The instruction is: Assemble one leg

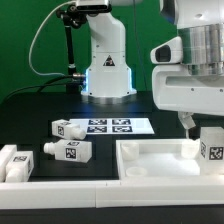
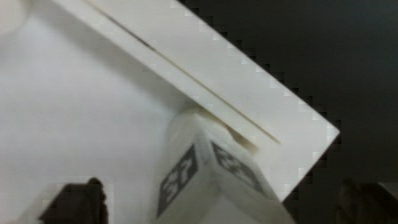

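One leg (image 1: 211,146), a stubby white post with black-and-white tags, stands upright on the right corner of the large white tray-shaped part (image 1: 160,160). In the wrist view the leg (image 2: 210,165) sits at the tray's corner (image 2: 107,110). My gripper (image 1: 204,124) hangs right over this leg. In the wrist view the gripper (image 2: 219,205) has a dark finger on each side of the leg, with a gap on both sides, so it is open. Three more legs lie at the exterior view's left (image 1: 67,128), (image 1: 68,151), (image 1: 20,160).
The marker board (image 1: 112,126) lies in front of the robot base (image 1: 105,70). A long white L-shaped border piece (image 1: 70,186) runs along the front edge. A black cable hangs behind the base.
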Motion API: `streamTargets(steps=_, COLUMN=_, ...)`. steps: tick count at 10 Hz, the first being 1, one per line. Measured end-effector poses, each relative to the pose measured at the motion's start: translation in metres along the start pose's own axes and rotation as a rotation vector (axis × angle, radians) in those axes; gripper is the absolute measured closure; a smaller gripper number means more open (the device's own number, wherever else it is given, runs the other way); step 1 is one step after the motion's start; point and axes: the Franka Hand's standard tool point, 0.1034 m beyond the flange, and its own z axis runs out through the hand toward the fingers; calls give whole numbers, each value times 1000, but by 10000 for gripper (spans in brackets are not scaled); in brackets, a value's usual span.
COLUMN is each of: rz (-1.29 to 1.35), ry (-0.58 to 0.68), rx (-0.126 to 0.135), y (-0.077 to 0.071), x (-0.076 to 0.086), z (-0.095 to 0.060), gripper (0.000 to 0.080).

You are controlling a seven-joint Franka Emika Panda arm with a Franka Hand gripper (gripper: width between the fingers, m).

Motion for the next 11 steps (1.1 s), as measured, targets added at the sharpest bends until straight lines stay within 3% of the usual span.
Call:
streamTargets(steps=3, rz=-562, ry=34, rx=-19, y=3, x=7, z=3, gripper=150)
streamTargets(steps=4, rz=-610, ry=33, rx=-20, y=3, x=7, z=5, gripper=150)
streamTargets(steps=6, rz=-558, ry=34, rx=-21, y=3, x=7, z=5, gripper=190)
streamTargets(steps=8, rz=-415, ry=34, rx=-16, y=2, x=6, z=5, gripper=500)
streamTargets(steps=11, rz=-193, ry=35, rx=-12, y=3, x=6, z=5, gripper=514)
